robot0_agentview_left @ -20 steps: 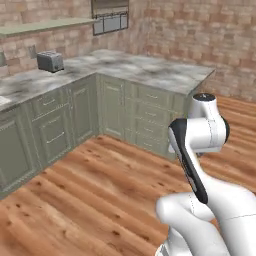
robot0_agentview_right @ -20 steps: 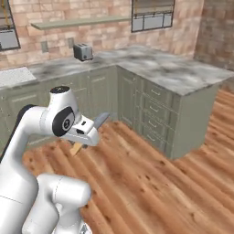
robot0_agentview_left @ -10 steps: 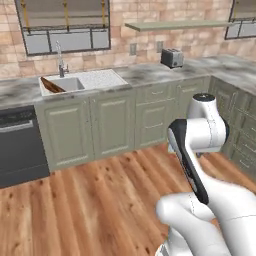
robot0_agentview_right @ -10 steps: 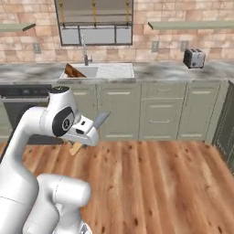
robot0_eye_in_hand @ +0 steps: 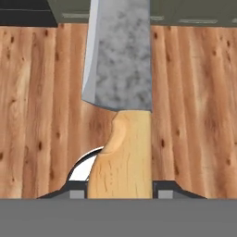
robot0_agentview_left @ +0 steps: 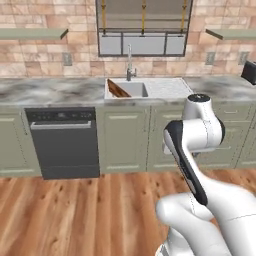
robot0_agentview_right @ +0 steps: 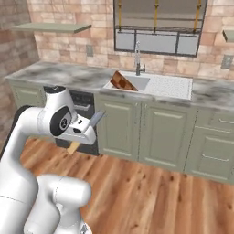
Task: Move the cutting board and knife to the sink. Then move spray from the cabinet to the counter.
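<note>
Marbled grey counter (robot0_agentview_left: pixel 55 91) now runs straight across in front of the robot, because the base has swung round from the corner units to face the white sink (robot0_agentview_right: pixel 171 87) at twelve o'clock. The checkered cutting board (robot0_agentview_right: pixel 122 82) already leans inside the basin. The gripper (robot0_eye_in_hand: pixel 119 193) is clamped on the knife (robot0_eye_in_hand: pixel 120 97) by its tan handle, blade pointing away over the wooden floor (robot0_eye_in_hand: pixel 41 102), so I'd say only delivering it remains before the spray.
</note>
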You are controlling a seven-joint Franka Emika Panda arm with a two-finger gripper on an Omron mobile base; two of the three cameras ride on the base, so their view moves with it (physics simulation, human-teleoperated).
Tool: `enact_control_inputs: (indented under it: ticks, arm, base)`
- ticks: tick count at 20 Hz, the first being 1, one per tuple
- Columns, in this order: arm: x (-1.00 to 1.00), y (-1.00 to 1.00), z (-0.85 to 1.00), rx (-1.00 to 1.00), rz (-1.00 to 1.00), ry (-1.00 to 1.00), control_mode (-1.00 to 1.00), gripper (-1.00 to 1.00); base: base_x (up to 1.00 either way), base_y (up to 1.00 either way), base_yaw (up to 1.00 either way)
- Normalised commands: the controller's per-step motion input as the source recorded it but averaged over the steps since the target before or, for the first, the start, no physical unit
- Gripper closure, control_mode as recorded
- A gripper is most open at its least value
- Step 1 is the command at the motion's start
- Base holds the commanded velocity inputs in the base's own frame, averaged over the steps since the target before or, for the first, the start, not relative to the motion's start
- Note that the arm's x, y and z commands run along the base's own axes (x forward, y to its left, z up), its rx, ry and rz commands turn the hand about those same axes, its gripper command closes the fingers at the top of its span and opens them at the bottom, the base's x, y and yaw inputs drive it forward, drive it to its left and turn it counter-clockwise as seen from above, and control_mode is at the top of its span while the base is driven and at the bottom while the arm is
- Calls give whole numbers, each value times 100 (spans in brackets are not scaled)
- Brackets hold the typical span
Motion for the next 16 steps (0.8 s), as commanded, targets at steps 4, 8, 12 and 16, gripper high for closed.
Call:
enact_control_inputs:
  ticks: [4,8,12,16]
  arm:
    - [0,0,0,0,0,0,100,100]
    - [0,0,0,0,0,0,100,100]
    - [0,0,0,0,0,0,100,100]
    - [0,0,0,0,0,0,100,100]
  base:
    - [100,-6,10]
    - [100,-2,4]
    - [100,0,2]
    - [100,0,1]
